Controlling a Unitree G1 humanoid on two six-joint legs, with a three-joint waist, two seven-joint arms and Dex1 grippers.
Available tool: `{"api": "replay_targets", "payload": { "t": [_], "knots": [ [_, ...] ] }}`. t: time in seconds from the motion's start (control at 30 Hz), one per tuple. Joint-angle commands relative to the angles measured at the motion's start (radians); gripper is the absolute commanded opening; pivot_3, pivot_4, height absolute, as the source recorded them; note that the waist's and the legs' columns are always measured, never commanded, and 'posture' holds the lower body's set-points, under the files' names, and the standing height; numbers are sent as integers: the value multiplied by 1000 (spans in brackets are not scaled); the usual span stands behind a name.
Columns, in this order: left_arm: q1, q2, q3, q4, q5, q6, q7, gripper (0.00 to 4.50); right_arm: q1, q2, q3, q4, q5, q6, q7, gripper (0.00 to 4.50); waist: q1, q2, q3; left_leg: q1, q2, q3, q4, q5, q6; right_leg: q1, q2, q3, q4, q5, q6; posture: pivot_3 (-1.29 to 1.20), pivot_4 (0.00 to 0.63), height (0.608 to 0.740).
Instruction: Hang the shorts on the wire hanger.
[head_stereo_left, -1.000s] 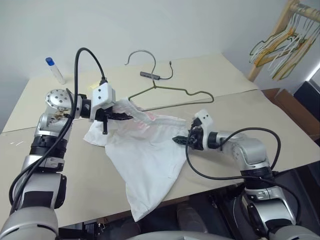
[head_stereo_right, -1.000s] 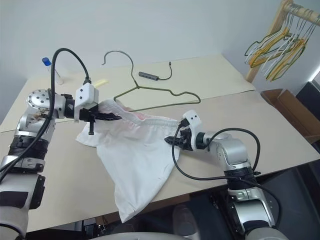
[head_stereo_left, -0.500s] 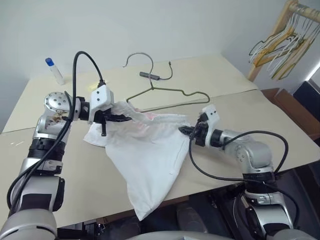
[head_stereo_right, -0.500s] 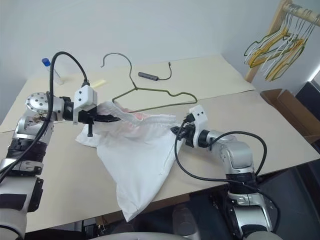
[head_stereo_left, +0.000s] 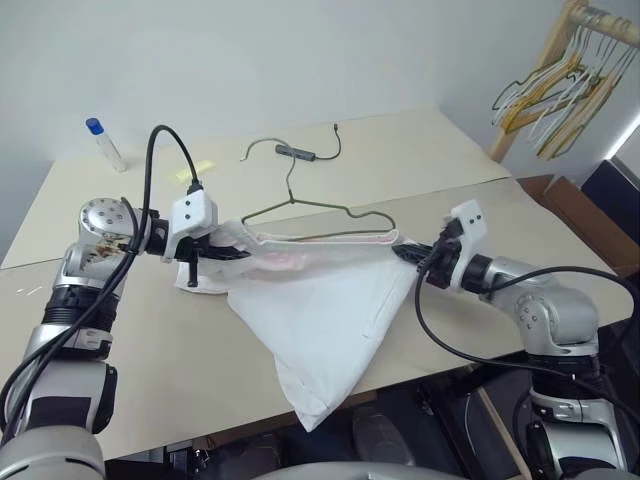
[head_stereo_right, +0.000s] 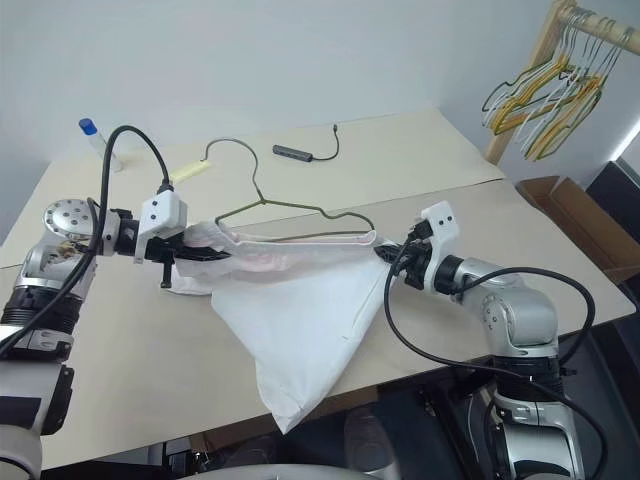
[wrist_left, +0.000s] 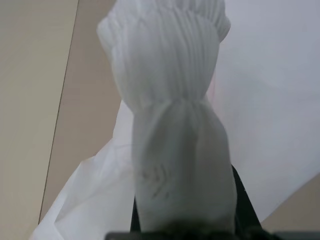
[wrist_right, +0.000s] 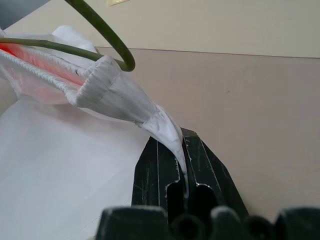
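Bunched white fabric shorts (wrist_left: 172, 150) hide the left gripper's black fingers (wrist_left: 243, 197); the wooden rack (head_stereo_left: 560, 50) at two o'clock is cropped.

A pale beige desk (head_stereo_left: 420, 150) stands against a plain light grey wall (head_stereo_left: 300, 50). Off the desk's far right corner, a wooden clothes rack (head_stereo_left: 560, 55) carries bunched yellowish and pale hangers (head_stereo_left: 545, 95); a brown cardboard box (head_stereo_left: 575, 210) sits below it.

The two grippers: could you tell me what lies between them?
The shorts' waistband stretches taut from the left gripper to the right gripper, both shut on it, seen in the left eye view. The hanger's bottom bar lies in the waistband's opening.
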Motion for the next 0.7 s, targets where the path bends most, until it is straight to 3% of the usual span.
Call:
{"api": "replay_targets", "payload": {
  "t": [0.03,0.37,0.57,0.7],
  "knots": [
    [11,19,82,-30,-76,24,-14,0,-19,-42,-64,20,5,6,-16,18,0,0,0,0,0,0,0,0,0,0,0,0,0,0,0,-213,0,740],
    [58,64,-3,4,78,-101,47,0,-42,-71,-62,56,33,1,-5,18,5,0,0,2,0,0,0,0,0,1,0,0,0,0,0,-211,0,740],
    [51,54,-5,18,77,-90,81,0,-28,-85,-60,45,43,0,8,18,5,0,0,1,0,0,0,0,0,1,0,0,-1,0,0,-210,0,740],
    [48,40,35,11,1,-76,52,0,-28,-96,-57,51,45,0,20,18,6,0,0,1,0,0,0,0,0,1,0,0,-1,0,0,-207,0,740]
  ]
}}
